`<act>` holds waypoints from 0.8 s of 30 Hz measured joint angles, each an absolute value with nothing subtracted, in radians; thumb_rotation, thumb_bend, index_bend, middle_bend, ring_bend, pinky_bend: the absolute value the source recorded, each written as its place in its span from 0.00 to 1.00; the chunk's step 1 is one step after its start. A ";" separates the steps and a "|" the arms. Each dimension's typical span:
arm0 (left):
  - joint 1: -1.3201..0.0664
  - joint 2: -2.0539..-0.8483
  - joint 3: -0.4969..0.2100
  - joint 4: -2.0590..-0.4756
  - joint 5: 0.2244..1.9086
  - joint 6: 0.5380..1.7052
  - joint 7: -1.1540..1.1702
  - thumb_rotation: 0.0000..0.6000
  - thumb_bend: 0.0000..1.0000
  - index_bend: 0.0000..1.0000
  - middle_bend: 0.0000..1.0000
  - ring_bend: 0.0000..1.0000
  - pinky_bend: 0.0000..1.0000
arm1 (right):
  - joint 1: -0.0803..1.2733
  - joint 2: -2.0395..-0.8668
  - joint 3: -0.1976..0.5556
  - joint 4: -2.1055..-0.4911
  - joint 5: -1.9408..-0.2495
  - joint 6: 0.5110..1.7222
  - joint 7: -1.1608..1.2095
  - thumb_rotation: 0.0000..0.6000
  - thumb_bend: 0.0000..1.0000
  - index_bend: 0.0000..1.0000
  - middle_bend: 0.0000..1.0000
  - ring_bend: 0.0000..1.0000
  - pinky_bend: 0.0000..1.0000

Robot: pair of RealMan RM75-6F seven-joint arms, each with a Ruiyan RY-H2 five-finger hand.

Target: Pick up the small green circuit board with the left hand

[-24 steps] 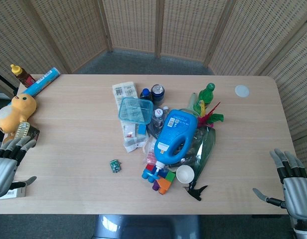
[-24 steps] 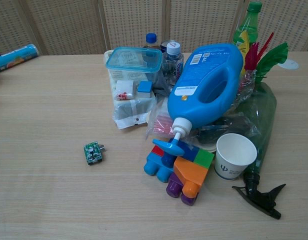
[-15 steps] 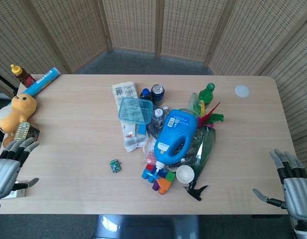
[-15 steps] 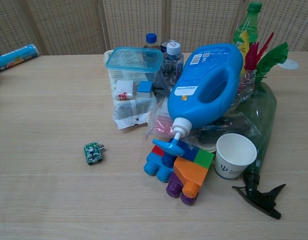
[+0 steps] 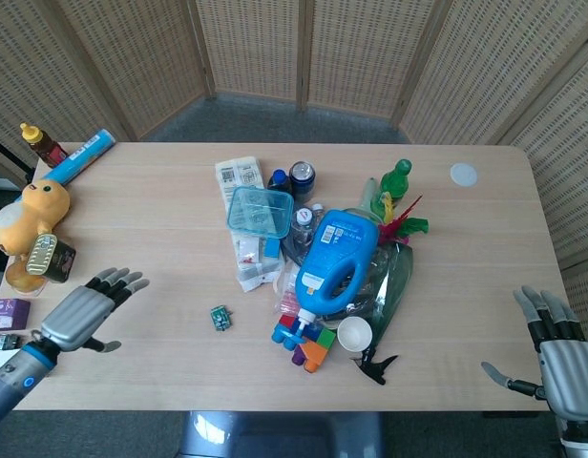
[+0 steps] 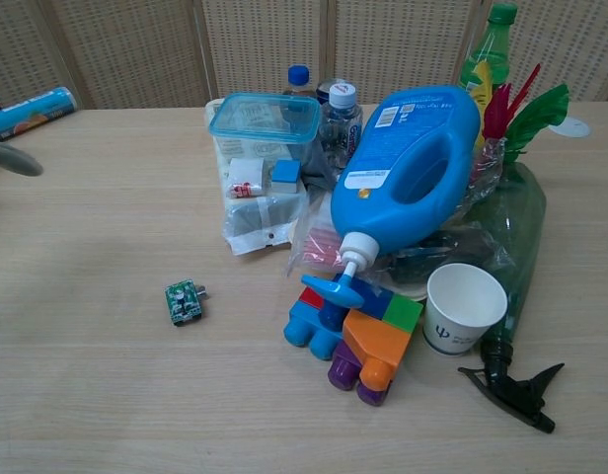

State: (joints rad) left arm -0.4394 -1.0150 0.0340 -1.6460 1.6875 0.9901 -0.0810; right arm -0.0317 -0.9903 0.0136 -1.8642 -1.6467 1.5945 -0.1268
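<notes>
The left hand (image 5: 82, 313) has swung in over the tabletop (image 5: 141, 239) from the near left edge, where it hung a moment ago, and now reaches toward the middle. Its fingers (image 5: 117, 280) are spread apart and hold nothing. In the chest view only a grey fingertip shows at the far left edge.

The small green circuit board (image 5: 220, 318) has not moved. It lies flat on bare wood, to the right of the left hand and still apart from it, with open tabletop between them. To the board's right sits the clutter: the toy blocks (image 6: 355, 336), the blue detergent jug (image 6: 413, 168) and the bagged items under the clear lidded box (image 6: 265, 116).

So the reach has begun but the grasp has not. The hand still has to travel right and come down over the board, which is thin and flat and will likely need a careful pinch.

The right hand (image 5: 559, 363) rests at the near right corner, fingers apart, empty and unchanged.
</notes>
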 measured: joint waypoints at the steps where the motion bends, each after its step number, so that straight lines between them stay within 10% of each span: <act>1: -0.466 -1.034 0.027 -1.636 1.687 0.962 -0.079 1.00 0.00 0.16 0.00 0.00 0.00 | -0.031 -0.990 0.013 -1.864 -1.648 1.593 -0.127 0.67 0.00 0.00 0.00 0.00 0.00; 24: -0.706 -1.317 -0.056 -1.623 1.371 0.664 0.391 1.00 0.00 0.19 0.00 0.00 0.00 | -0.035 -0.956 0.015 -1.866 -1.642 1.608 -0.038 0.67 0.00 0.00 0.00 0.00 0.00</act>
State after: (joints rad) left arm -0.7057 -1.3172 -0.0559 -1.6229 1.3705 0.6638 0.3909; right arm -0.0355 -0.9563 0.0147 -1.8656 -1.6419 1.6083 -0.0384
